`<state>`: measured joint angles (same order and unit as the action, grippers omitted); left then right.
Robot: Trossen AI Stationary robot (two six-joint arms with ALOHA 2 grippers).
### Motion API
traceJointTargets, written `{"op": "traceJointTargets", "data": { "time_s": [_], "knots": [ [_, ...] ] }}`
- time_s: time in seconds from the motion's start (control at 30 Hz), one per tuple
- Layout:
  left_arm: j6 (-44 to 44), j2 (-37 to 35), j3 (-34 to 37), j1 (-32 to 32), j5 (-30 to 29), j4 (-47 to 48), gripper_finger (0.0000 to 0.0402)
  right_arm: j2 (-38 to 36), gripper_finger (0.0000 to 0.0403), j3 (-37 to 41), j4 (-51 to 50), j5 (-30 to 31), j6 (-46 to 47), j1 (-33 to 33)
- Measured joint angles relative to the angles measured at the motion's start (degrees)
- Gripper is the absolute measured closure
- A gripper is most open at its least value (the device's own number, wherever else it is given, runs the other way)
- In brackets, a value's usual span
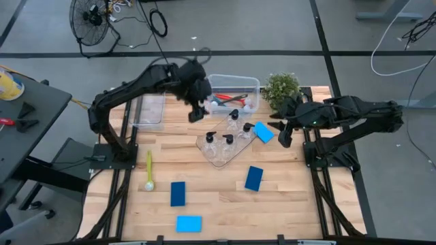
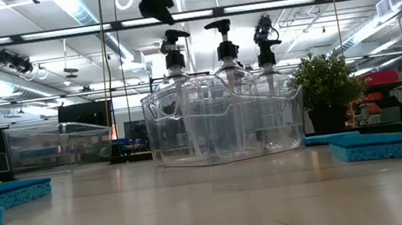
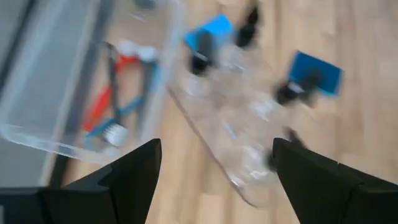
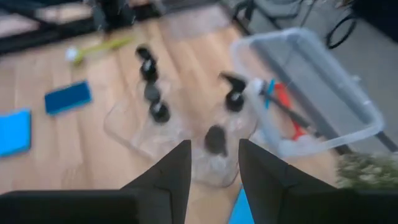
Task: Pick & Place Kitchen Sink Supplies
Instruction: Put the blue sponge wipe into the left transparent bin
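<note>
My left gripper (image 1: 197, 112) hangs spread and empty. Just beyond its fingertips stand the small clear bottles with black pump tops (image 1: 219, 139) on the clear plastic tray (image 1: 219, 158); red and blue slim long-handled brushes (image 1: 225, 102) lie in the clear plastic bin (image 1: 235, 83) beside it. My right gripper (image 1: 284, 135) (fingers slightly parted, holding nothing) is in motion across the tray. Closing off-centre could topple a bottle into its neighbours, I judge.

Clear bin (image 1: 253, 85) w/ potted plant (image 1: 281, 87) beside; clear tray (image 1: 216, 155) mid-table; floor fan (image 1: 90, 15) behind.
</note>
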<state>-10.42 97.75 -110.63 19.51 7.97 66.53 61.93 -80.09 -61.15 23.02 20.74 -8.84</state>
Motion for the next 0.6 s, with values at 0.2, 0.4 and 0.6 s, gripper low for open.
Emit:
{"op": "traceJointTargets", "data": {
  "time_s": [0.2,0.4,0.6],
  "knots": [
    [2.45,-0.81,-0.01,-7.94,-0.5,4.6,0.0092,0.25,0.0266,6.68,2.18,-8.28,-0.25,-0.04],
    [4.02,-0.96,0.0,-13.42,-1.36,5.24,0.0093,0.26,0.0266,12.2,2.35,-13.06,-0.26,-0.07],
    [4.34,-1.43,1.97,-15.48,-3.74,7.88,0.0093,0.26,0.0266,14.59,2.46,-13.59,-0.24,-0.07]
  ]
}}
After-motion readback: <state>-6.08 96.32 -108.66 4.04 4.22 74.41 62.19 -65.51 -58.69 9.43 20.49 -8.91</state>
